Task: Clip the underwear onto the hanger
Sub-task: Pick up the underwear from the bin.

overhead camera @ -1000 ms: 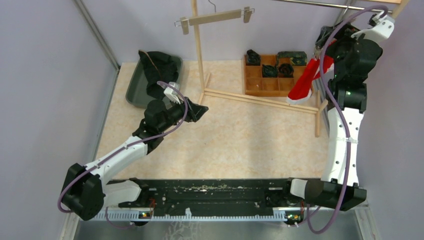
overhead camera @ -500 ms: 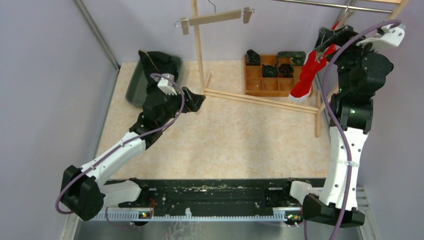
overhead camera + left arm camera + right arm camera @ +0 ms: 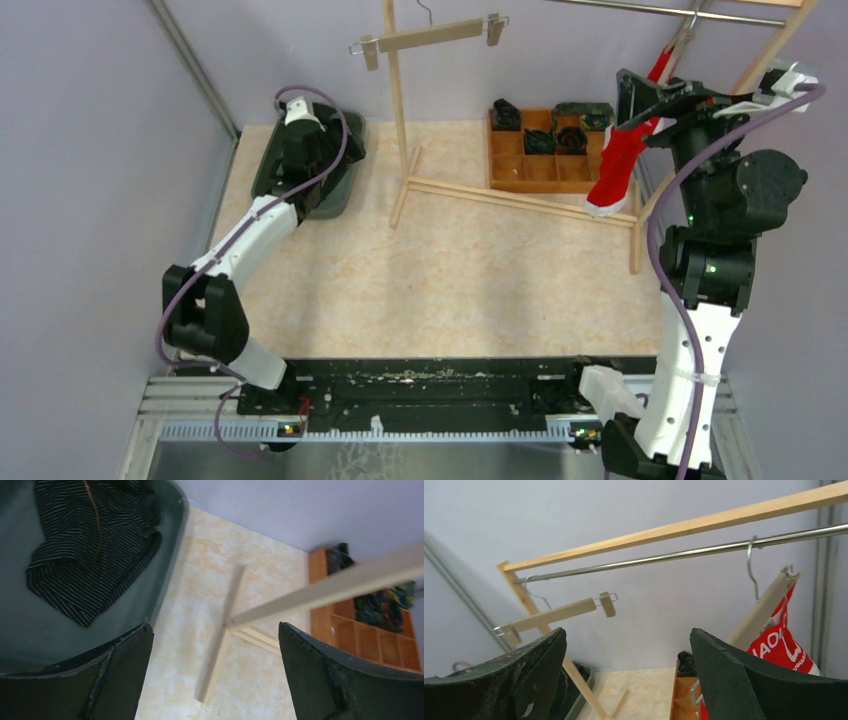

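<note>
Black striped underwear (image 3: 90, 545) lies in a dark grey tray (image 3: 170, 565), seen at the back left in the top view (image 3: 262, 180). My left gripper (image 3: 215, 670) is open and empty above the tray's right edge (image 3: 325, 165). An empty wooden clip hanger (image 3: 430, 37) hangs on the metal rod (image 3: 674, 555) and also shows in the right wrist view (image 3: 554, 615). Red underwear (image 3: 618, 160) hangs from a second, tilted hanger (image 3: 764, 610) at the right. My right gripper (image 3: 629, 675) is open and empty, raised high just left of that hanger (image 3: 632, 100).
A wooden rack with an upright post (image 3: 398, 100) and floor rails (image 3: 520, 198) crosses the back of the table. An orange compartment box (image 3: 540, 160) with several folded dark garments stands behind the rails. Purple walls close in the left, the back and the right.
My left arm has swung from the middle of the table back and left to the tray. My right arm has risen, and its gripper now sits up by the red underwear's hanger.
</note>
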Controlling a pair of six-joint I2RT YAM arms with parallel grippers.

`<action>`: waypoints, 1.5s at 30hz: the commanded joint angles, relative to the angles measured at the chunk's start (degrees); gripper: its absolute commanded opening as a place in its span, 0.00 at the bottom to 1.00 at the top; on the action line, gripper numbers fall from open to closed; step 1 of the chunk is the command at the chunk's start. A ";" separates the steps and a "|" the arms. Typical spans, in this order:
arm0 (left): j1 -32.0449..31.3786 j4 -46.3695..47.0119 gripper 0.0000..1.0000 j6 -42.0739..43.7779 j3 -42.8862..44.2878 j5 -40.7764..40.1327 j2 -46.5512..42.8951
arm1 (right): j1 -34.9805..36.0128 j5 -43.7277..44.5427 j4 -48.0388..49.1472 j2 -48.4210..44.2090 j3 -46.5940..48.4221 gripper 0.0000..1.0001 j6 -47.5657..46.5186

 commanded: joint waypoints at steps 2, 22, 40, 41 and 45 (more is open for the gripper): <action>3.77 -4.50 0.98 -0.21 8.10 -7.05 9.17 | 1.27 -7.54 4.66 -2.88 -0.86 0.92 1.94; 13.02 -1.46 0.98 1.73 20.38 -3.96 26.85 | 19.50 -8.87 -3.92 10.35 10.00 0.92 -3.00; 17.37 -7.86 0.98 2.43 36.15 -6.44 43.54 | 41.21 7.10 -9.28 21.99 13.78 0.93 -12.82; 17.50 -8.66 0.98 2.70 37.60 -6.51 44.54 | 42.00 7.52 -9.16 22.84 13.98 0.93 -12.99; 17.92 -10.22 0.98 3.68 42.01 -7.36 48.20 | 43.15 5.58 -4.96 25.36 14.16 0.93 -11.02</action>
